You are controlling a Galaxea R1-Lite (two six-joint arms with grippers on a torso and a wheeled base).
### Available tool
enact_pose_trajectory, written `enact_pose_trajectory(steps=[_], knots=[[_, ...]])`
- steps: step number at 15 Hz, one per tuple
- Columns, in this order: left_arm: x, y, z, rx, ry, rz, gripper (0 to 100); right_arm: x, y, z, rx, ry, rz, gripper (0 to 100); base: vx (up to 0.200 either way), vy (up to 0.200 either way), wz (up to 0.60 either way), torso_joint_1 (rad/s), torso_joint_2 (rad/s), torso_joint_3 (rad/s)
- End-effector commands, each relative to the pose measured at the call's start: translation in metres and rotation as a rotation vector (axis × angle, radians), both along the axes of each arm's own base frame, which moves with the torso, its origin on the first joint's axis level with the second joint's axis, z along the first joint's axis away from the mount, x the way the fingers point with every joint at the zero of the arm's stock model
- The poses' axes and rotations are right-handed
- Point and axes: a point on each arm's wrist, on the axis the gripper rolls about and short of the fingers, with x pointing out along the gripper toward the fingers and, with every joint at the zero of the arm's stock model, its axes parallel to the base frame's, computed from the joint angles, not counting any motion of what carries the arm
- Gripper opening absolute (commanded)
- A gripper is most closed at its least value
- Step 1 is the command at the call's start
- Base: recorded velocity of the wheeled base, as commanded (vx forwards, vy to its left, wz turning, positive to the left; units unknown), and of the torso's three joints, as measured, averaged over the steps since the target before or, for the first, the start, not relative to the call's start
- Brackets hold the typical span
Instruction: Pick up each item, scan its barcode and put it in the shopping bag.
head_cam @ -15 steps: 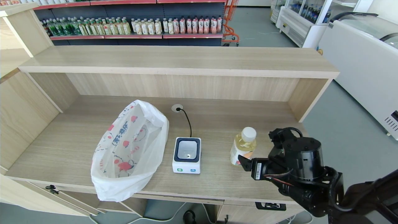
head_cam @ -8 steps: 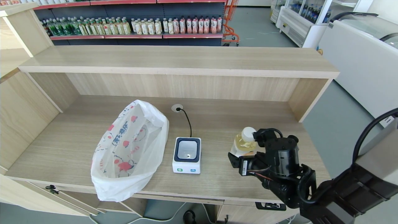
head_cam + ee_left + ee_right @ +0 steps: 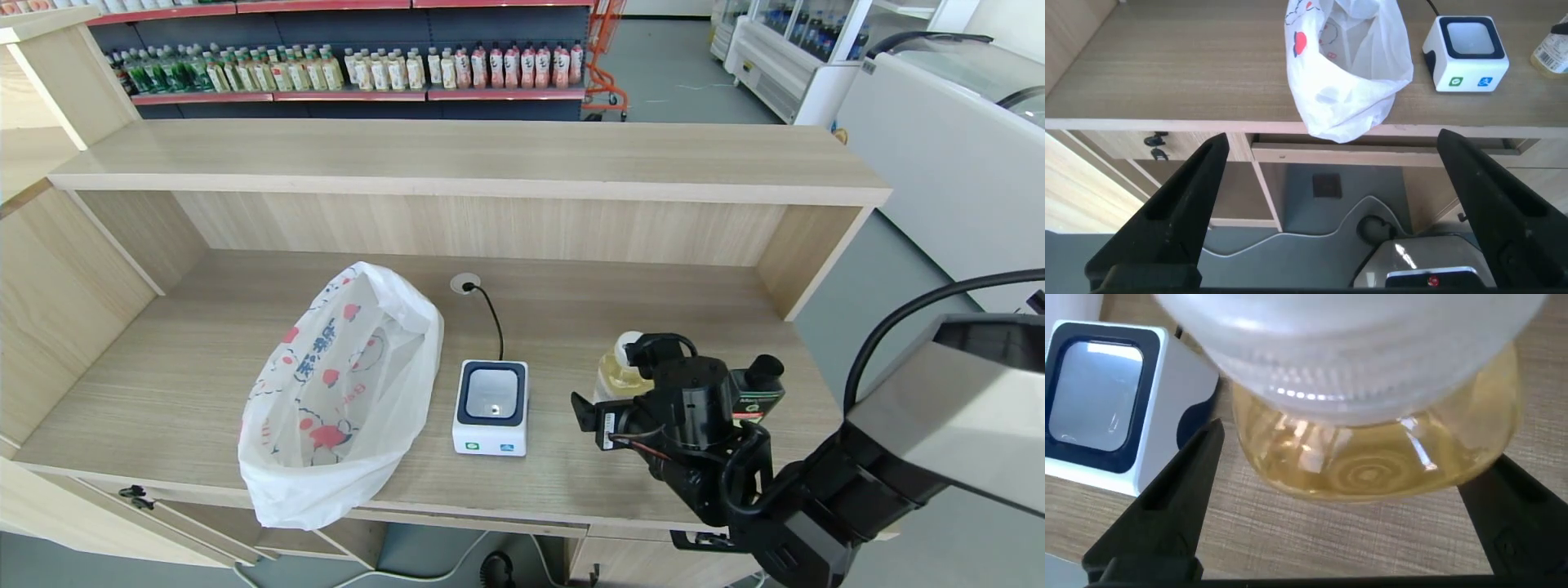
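Observation:
A clear bottle of yellow liquid with a white cap point(image 3: 614, 369) stands upright on the counter, right of the scanner point(image 3: 490, 406). My right gripper point(image 3: 627, 397) is open at the bottle, and in the right wrist view its fingers point(image 3: 1167, 514) stand on either side of the bottle point(image 3: 1372, 449). The white printed shopping bag point(image 3: 326, 392) lies open left of the scanner. A dark bottle with a green label point(image 3: 755, 394) stands behind my right wrist. My left gripper point(image 3: 1331, 220) hangs open higher than the counter's front edge, facing the shopping bag point(image 3: 1347, 65).
The scanner's black cable point(image 3: 490, 314) runs back to a hole in the counter. A raised wooden shelf point(image 3: 465, 163) and side walls enclose the counter point(image 3: 204, 343). A drawer front with a keyhole point(image 3: 1155, 140) sits under the counter edge.
My right arm has swung left and in toward the yellow bottle, so its open fingers now straddle it. The dark bottle behind the arm has come into sight.

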Motion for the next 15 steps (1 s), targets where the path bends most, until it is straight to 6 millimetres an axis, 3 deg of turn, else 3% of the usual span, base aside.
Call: enact_pose_trajectory(steps=[1, 9, 15], knots=[[0.0, 0.0, 0.0, 0.0, 0.0, 0.0, 100, 0.003, 0.003, -0.004, -0.007, 0.001, 0.003, 100, 0.0, 0.0, 0.0, 0.0, 0.0, 0.0], [0.0, 0.0, 0.0, 0.0, 0.0, 0.0, 100, 0.021, -0.002, 0.001, -0.045, -0.075, 0.06, 100, 0.0, 0.0, 0.0, 0.0, 0.0, 0.0], [0.0, 0.0, 0.0, 0.0, 0.0, 0.0, 100, 0.032, -0.006, -0.016, -0.072, -0.153, 0.197, 100, 0.0, 0.0, 0.0, 0.0, 0.0, 0.0]])
